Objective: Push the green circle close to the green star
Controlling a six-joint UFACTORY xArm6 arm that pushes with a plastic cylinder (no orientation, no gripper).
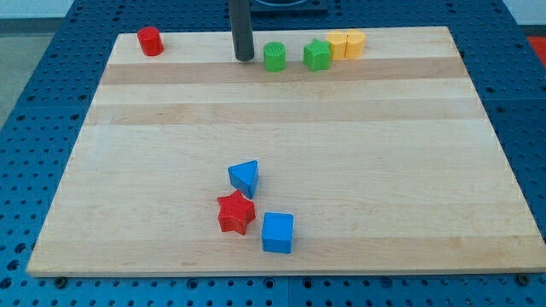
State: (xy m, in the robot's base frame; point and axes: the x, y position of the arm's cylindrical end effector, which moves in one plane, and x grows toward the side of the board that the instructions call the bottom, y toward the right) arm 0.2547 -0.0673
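Green circle [275, 57] sits at the far edge of the table [281, 128], a little left of centre, standing upright; the green star [317, 55] is near it on its right, with a narrow gap of bare wood between them. We have no gripper on this rig, so nothing opens, closes or holds; our tip [245, 57] rests on the table just left of the green circle, apart from it by a thin sliver

We judge the green circle to be a small, light, rigid block that should slide easily on the smooth wood. Its round wall gives no flat face, so an off-centre push may send it curling aside. We would meet it at the middle of its left side and push straight right. Only a short shove seems needed, and a hard one could knock the green star into the yellow blocks

By our count: one green circle, one green star, two yellow blocks [345, 44] touching each other right of the star, one red cylinder [151, 41] at the far left, and near us one blue triangle-like block [245, 177], one red star [235, 212] and one blue cube [277, 232]
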